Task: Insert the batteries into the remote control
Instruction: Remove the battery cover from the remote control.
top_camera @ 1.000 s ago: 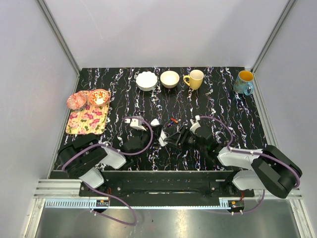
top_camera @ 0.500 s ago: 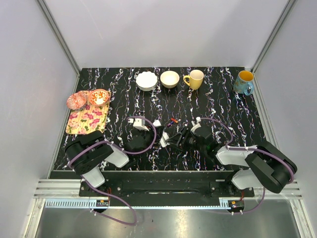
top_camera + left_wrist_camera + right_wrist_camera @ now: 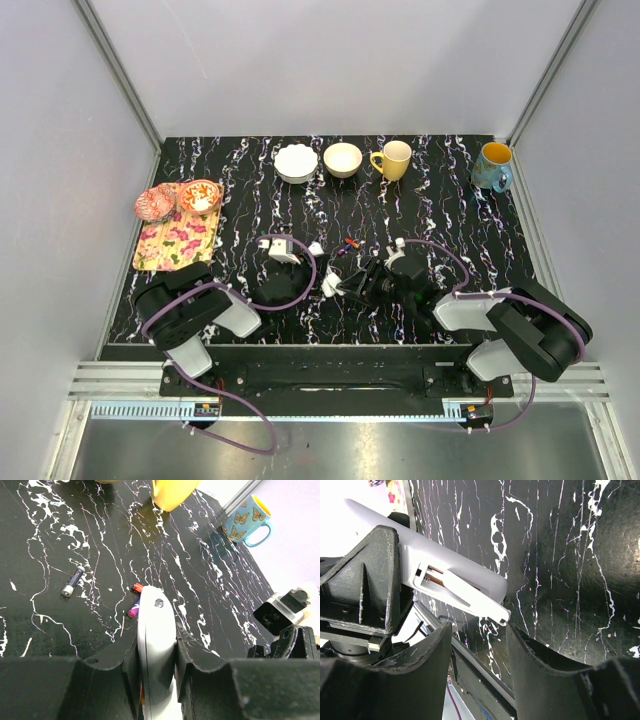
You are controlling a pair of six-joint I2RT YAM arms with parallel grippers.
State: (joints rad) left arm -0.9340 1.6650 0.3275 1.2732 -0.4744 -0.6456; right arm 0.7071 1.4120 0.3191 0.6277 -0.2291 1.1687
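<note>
Left gripper point(image 3: 156, 662): clamped on the slim white plastic remote control point(image 3: 156, 630), low centre of the left wrist view.
Right gripper point(image 3: 479, 645): jaws apart and empty, just below the remote's battery bay point(image 3: 432, 577).
Batteries: tiny dark battery point(image 3: 73, 581) at left, with the reddish battery point(image 3: 137, 586) and purple battery point(image 3: 133, 611) beside the remote's tip, all on the black marbled table point(image 3: 210, 580).
Advice: hold the remote steady, pinch one battery at mid-length, and seat it squarely.

The right gripper point(image 3: 477, 640) is hovering, jaws apart, beside the free end of the remote control point(image 3: 465, 580), which the left gripper point(image 3: 370, 580) is clamping over the marbled table point(image 3: 570, 555).
</note>
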